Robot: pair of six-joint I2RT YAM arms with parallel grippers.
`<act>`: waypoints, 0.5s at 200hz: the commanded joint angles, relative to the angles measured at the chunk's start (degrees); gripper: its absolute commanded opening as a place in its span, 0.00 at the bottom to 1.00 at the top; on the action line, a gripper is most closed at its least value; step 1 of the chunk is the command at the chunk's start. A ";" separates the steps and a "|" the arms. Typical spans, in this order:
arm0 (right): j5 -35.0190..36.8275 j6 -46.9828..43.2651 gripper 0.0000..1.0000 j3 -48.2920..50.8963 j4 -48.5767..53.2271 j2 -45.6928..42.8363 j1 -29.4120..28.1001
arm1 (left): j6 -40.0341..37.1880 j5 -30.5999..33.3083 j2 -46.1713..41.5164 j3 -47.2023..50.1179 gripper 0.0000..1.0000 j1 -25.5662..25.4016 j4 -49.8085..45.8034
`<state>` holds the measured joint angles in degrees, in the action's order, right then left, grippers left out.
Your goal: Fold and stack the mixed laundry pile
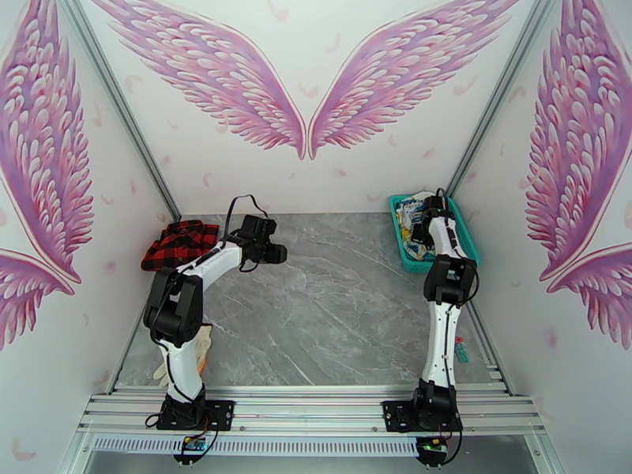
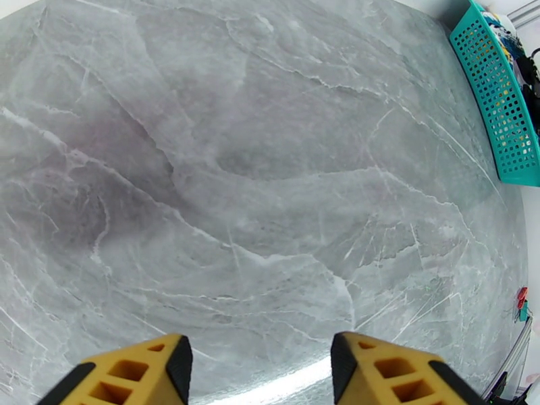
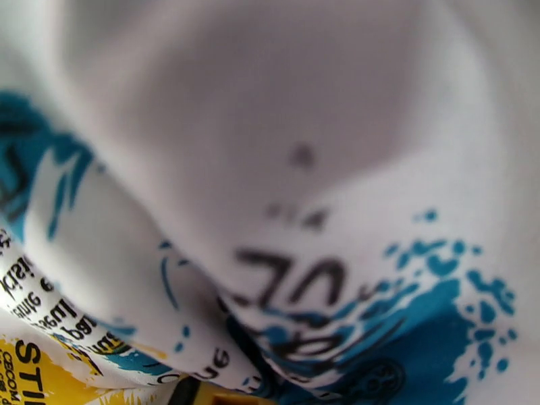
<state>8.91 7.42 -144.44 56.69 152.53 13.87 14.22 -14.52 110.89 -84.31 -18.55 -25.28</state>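
A: Pink wings (image 1: 304, 112) are painted across the walls, with a grey marble tabletop (image 1: 332, 310) underneath. Why is the red-and-black check shirt (image 1: 180, 242) off in the corner?

B: It lies folded just left of and behind the left end effector (image 1: 272, 253), against the wall. It's already folded, so I'd guess it has been set aside.

A: And that end effector?

B: Released. Its yellow fingers (image 2: 158, 372) stand apart above the marble with nothing between them. It hovers off to one side, probably to leave the folding area free.

A: Further right?

B: The teal mesh basket (image 1: 470, 238) sits in the far right corner, and the right end effector (image 1: 431, 208) reaches down into it. The white printed garment (image 3: 270, 150) is in there, pressed right up against the wrist camera.

A: Holding it?

B: Clenched, with folds gathering toward the fingers. I judge it has pinched the cloth to lift it out onto the tabletop.
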 commanded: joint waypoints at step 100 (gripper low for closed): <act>-21.69 17.01 0.00 51.05 -38.97 -51.19 -2.12 | 1.33 0.04 -11.75 12.70 0.58 -0.88 7.78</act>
<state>-5.91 18.37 -98.74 30.41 109.21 12.78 15.22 -13.93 103.96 -75.37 -19.20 -20.56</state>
